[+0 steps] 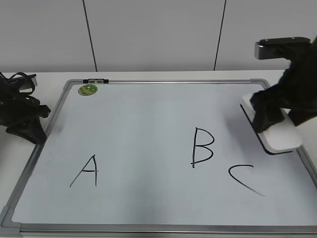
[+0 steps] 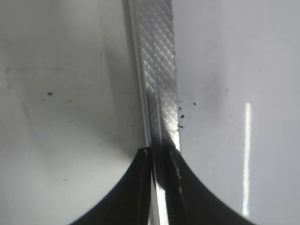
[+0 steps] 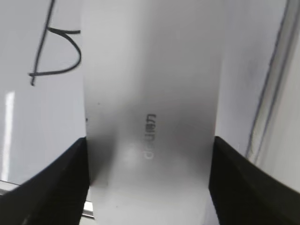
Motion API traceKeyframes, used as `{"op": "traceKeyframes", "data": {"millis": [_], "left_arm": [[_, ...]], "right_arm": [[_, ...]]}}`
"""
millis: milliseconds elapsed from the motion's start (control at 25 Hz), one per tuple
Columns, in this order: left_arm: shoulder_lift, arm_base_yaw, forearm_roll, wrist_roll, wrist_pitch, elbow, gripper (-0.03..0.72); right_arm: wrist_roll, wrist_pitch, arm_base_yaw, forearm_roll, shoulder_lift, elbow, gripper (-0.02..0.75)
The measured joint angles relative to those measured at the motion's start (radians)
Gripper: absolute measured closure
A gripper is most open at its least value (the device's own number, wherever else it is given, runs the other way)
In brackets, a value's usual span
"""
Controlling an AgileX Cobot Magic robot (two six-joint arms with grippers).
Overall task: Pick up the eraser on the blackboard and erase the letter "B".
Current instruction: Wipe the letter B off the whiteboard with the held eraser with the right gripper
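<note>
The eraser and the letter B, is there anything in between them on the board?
Nothing. In the exterior view, only bare white board separates the eraser, gripped by the right gripper, from the letter B. The C sits lower, out of the way.

Between the right gripper's matt black plastic fingers [image 3: 61, 183] sits the flat white plastic eraser [image 3: 150, 93], smooth with a soft sheen and small grey moulded lettering. The big white blackboard [image 1: 148, 129] under it is glossy, catching light streaks. Just past the left fingers [image 2: 136, 192], its silver metal frame [image 2: 159, 70] looks brushed, with fine diagonal hatching.
</note>
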Motion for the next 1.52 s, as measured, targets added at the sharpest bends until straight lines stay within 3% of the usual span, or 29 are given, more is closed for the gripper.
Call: {"op": "traceKeyframes", "data": {"millis": [360, 880, 1080, 1520], "left_arm": [[0.0, 0.0, -0.002, 0.0, 0.0, 0.0, 0.65], [0.0, 0.0, -0.006, 0.0, 0.0, 0.0, 0.651], [0.0, 0.0, -0.006, 0.0, 0.002, 0.0, 0.651], [0.0, 0.0, -0.007, 0.0, 0.002, 0.0, 0.651]], "right_arm": [[0.061, 0.002, 0.112, 0.071, 0.209, -0.2, 0.212], [0.081, 0.064, 0.116, 0.08, 0.518, -0.448, 0.212], [0.081, 0.076, 0.116, 0.023, 0.563, -0.506, 0.212], [-0.142, 0.119, 0.116, -0.02, 0.614, -0.574, 0.212]]}}
